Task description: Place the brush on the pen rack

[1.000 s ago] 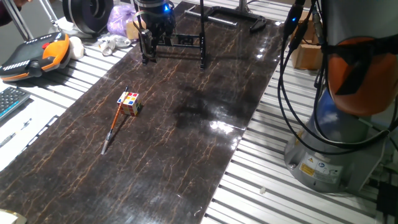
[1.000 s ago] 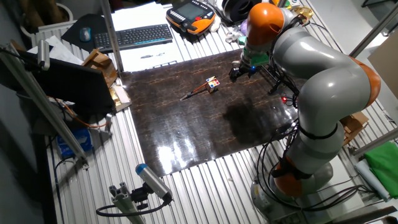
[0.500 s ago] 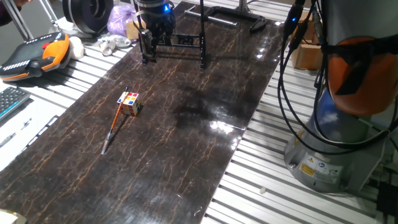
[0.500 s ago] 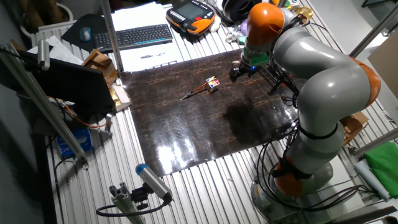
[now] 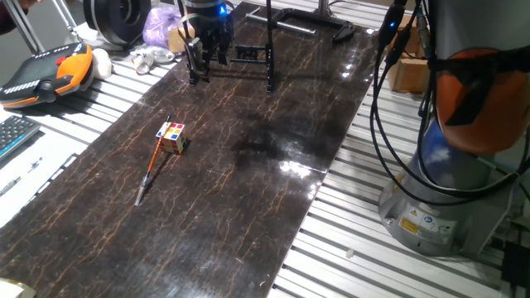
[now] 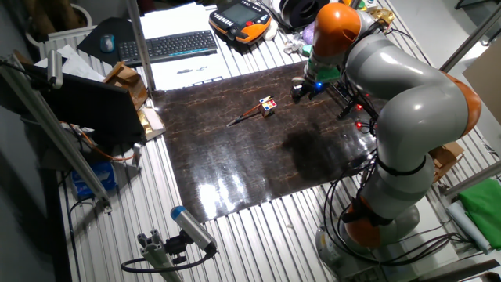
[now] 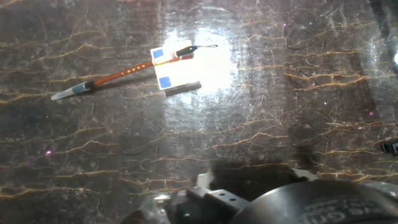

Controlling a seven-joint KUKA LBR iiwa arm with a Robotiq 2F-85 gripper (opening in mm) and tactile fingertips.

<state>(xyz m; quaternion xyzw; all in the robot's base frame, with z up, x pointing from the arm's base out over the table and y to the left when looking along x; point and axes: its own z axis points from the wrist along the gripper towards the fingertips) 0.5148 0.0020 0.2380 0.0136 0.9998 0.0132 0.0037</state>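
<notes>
The brush (image 5: 151,165) lies tilted, its grey tip on the dark marbled mat and its upper end on a cube, an orange-brown stick with the tip pointing toward the front. The cube is small and multicoloured. It also shows in the other fixed view (image 6: 244,117) and in the hand view (image 7: 118,76), upper left. The pen rack (image 5: 248,55), a black frame on upright legs, stands at the far end of the mat. My gripper (image 5: 199,64) hangs just in front of the rack's left leg, far from the brush. Its fingers look apart and hold nothing.
An orange teach pendant (image 5: 50,73), a keyboard (image 6: 168,45) and loose items lie beside the mat on the slatted table. The arm's base (image 5: 447,190) and cables stand to the right. The cube (image 7: 174,65) touches the brush's upper end.
The gripper has closed slightly near the rack. The brush and cube have not moved.
</notes>
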